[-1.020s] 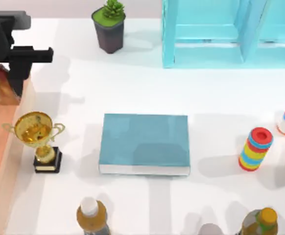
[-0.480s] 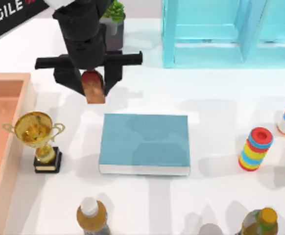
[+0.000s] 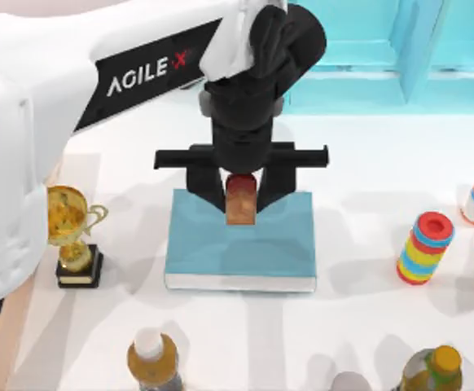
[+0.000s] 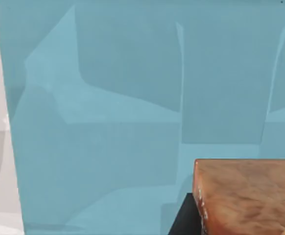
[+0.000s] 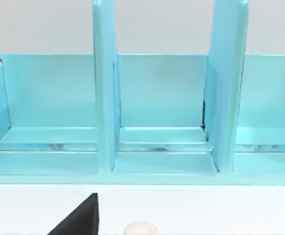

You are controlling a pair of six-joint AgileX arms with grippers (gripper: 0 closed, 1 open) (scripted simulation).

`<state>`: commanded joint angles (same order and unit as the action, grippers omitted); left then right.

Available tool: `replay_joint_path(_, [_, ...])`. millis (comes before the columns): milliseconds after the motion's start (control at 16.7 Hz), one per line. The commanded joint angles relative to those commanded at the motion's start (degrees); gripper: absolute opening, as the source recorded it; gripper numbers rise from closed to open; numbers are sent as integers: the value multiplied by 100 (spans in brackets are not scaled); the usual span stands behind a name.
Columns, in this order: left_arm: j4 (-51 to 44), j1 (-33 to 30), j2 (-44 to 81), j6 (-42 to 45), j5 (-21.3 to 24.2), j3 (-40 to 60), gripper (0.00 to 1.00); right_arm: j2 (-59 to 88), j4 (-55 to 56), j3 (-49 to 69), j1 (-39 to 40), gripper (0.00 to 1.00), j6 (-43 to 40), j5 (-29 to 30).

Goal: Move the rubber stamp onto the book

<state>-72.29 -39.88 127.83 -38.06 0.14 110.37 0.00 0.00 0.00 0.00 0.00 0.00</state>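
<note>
Stamp status: the left gripper (image 3: pixel 241 195) had its jaws clamped on the rubber stamp (image 3: pixel 240 199), one finger on each side, holding it over the back half of the book (image 3: pixel 221 244) near the middle. From the top view the stamp stood upright, long axis vertical, dark red rounded top up between the fingers and the boxy orange-brown body pointing down at the teal cover. Couldn't tell if the base was touching the cover or just above it. The left wrist view showed the stamp's brown body (image 4: pixel 248 196) right over the book cover (image 4: pixel 108 98). The book lay flat on the tabletop (image 3: pixel 359 163), long side running left-right. The right wrist view faced the light-blue shelf unit (image 5: pixel 157 98).
</note>
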Motion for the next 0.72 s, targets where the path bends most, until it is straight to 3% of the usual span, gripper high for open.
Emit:
replay_joint_path(540, [-109, -1, -7, -1, 0, 102, 0, 0, 0, 0, 0, 100, 0, 0])
replay_joint_path(720, [-109, -1, -7, -1, 0, 102, 23, 0, 0, 0, 0, 100, 0, 0])
